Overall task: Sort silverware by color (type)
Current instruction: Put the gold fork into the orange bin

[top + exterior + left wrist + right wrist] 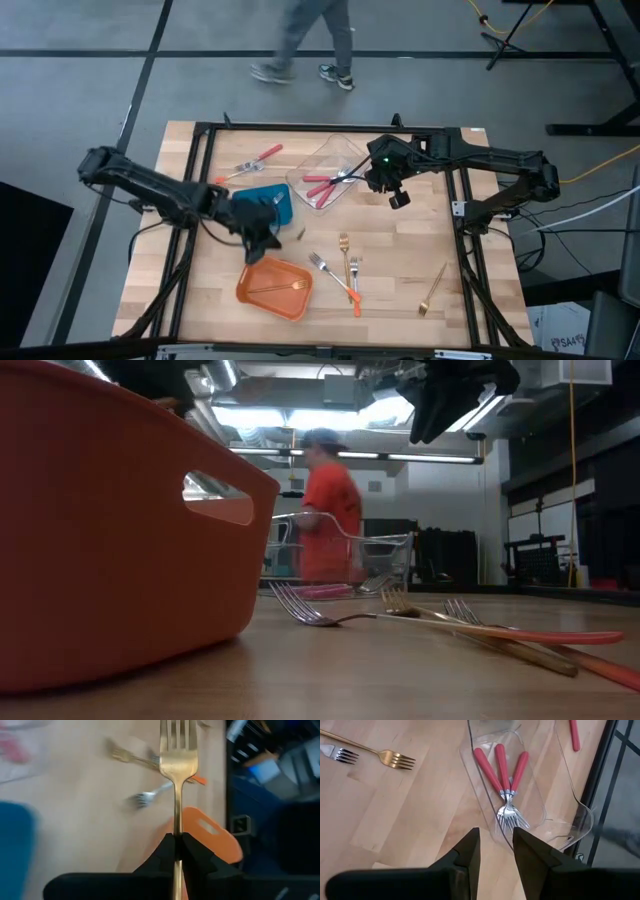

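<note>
Gold fork (177,765) upright, slim, pinched in left fingers (161,854)

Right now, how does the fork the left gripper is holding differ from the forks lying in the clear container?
The gold fork is all gold; the red-handled forks are silver with red handles. The gold fork is clamped by its handle in the left gripper, off the table; the three red-handled forks lie side by side in the clear container, untouched below the open right gripper. Both are slim four-tined forks.
</note>
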`<state>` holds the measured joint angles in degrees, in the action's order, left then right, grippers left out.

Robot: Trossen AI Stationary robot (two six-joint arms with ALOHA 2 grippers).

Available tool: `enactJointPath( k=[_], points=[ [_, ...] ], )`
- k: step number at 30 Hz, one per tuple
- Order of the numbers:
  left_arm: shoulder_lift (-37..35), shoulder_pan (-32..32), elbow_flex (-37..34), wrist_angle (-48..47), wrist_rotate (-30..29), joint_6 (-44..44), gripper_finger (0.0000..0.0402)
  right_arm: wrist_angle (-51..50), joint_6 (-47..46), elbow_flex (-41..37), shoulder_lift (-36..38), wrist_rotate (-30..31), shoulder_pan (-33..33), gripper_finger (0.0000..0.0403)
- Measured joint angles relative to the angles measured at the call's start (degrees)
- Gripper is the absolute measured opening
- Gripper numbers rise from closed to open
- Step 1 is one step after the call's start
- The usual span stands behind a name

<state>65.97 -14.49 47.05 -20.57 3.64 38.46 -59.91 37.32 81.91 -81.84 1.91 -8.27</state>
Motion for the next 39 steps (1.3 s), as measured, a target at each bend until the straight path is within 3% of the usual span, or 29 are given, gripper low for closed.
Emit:
enactJointPath(
  k=[4,13,39],
  points=[
    [4.44,-5.05,0.00,4.61,0.02,0.01,0.0008,-0.01,0.00,0.00,0.00,0.00,0.00,0.0105],
    [11.33,-11.59,0.00,5.18,0.43,1.65,0.0008,-0.01,0.00,0.00,-0.02,0.00,0.00,0.0105],
    [26.30,-13.43,0.03,5.00,1.46,1.09,0.0008,-0.01,0.02,0.00,-0.04,-0.02,0.00,0.0105]
  ],
)
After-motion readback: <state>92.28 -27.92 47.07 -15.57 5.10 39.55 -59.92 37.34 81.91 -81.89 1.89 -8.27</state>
